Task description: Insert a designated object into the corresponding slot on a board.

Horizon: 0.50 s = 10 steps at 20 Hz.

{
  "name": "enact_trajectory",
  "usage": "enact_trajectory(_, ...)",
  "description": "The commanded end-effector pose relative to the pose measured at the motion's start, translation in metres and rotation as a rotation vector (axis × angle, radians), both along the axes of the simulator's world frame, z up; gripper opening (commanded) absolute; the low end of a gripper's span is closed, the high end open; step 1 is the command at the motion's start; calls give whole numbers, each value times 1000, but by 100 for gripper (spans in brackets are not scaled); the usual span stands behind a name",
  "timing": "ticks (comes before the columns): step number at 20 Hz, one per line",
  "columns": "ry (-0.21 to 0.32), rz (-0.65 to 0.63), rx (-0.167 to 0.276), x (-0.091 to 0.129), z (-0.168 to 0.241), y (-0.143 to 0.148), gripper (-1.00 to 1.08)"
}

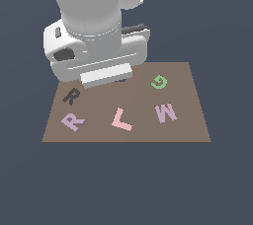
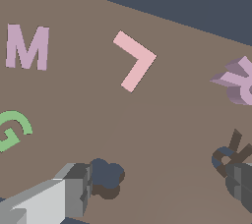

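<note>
The lilac R block (image 1: 73,120) lies flat on the brown board (image 1: 190,128) near its front corner on the exterior view's left. Just behind it is the dark R-shaped slot (image 1: 70,95), with nothing in it. The wrist view shows the R block (image 2: 237,83), the slot (image 2: 231,153) and the board (image 2: 162,125) too. My gripper (image 2: 157,186) is open and holds nothing, with one grey finger (image 2: 59,198) far from the other (image 2: 241,183). The wrist body (image 1: 96,54) hovers over the board's back left and hides the fingers in the exterior view.
Also on the board are a pink L (image 1: 121,119), a lilac M (image 1: 165,112) and a green G (image 1: 159,82). A small dark roundish hole (image 2: 106,176) sits in the board by one finger. Dark blue floor surrounds the board.
</note>
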<state>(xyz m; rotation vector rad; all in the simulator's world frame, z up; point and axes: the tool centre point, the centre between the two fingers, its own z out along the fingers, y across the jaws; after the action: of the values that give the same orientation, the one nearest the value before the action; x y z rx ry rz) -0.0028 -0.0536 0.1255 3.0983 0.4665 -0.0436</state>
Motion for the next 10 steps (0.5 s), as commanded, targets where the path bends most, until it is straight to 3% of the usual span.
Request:
enact_trajectory(1, -2, 64, 2, 4, -7, -12, 100)
enact_trajectory(10, -10, 330, 10, 31, -35, -57, 100)
